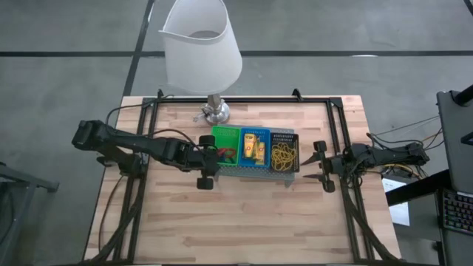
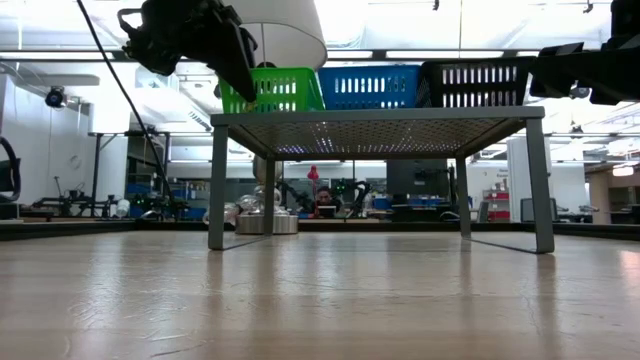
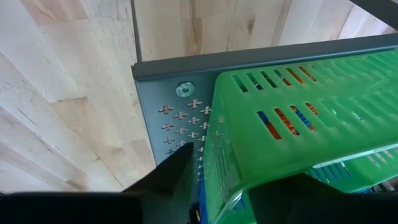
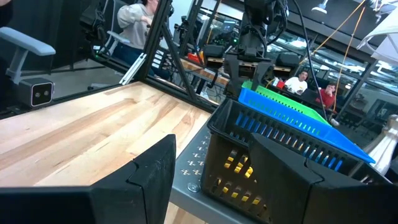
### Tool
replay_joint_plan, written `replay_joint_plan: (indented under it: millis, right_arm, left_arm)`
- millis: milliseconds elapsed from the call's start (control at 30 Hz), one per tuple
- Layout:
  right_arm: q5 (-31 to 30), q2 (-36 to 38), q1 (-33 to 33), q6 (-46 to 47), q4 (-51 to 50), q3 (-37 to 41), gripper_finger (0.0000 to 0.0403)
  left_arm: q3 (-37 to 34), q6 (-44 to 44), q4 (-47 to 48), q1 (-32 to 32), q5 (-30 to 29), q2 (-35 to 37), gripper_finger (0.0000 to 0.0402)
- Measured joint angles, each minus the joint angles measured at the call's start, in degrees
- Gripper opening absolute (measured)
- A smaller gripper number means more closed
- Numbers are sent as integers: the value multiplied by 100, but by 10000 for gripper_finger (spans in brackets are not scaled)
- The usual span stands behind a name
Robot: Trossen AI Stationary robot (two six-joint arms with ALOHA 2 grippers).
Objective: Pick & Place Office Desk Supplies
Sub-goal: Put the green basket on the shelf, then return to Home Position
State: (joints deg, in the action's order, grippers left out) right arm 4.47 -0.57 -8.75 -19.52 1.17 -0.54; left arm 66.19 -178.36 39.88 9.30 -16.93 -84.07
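Three little bins sit side by side on the raised grey mesh tray (image 1: 255, 175). The green bin (image 1: 225, 140) holds red and blue loops (image 3: 281, 122). The blue bin (image 1: 255, 146) holds yellow packs, and the black bin (image 1: 284, 154) holds yellow-orange rubber bands. My left gripper (image 1: 208, 160) is open at the green bin's left end. In the left wrist view one finger (image 3: 166, 176) is over the tray mesh and the other (image 3: 298, 194) over the bin. My right gripper (image 1: 322, 163) is open and hovers just right of the black bin (image 4: 249, 155), touching nothing. My left gripper stands astride the green bin's corner wall (image 3: 227, 186), slanting down from the table's left. I cannot tell whether either finger touches the bin. The bin sits flat on the tray.
A lamp with a white shade (image 1: 201, 44) stands behind the tray on its metal base (image 1: 214, 112). The tray stands on legs (image 2: 216, 185) above the wood. Bare table lies in front of it (image 1: 244, 222). People sit in the room beyond (image 4: 134, 15).
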Motion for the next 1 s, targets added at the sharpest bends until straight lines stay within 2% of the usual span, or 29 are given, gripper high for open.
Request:
replay_joint_plan:
  millis: [667, 1000]
  right_arm:
    - [0, -1, 1, -1, 0, 0, 201]
    - [0, 1, -1, -1, 0, 0, 201]
  left_arm:
    - [0, -2, -113, 2, 2, -2, 248]
    - [0, 243, -601, 39, 150, 171, 265]
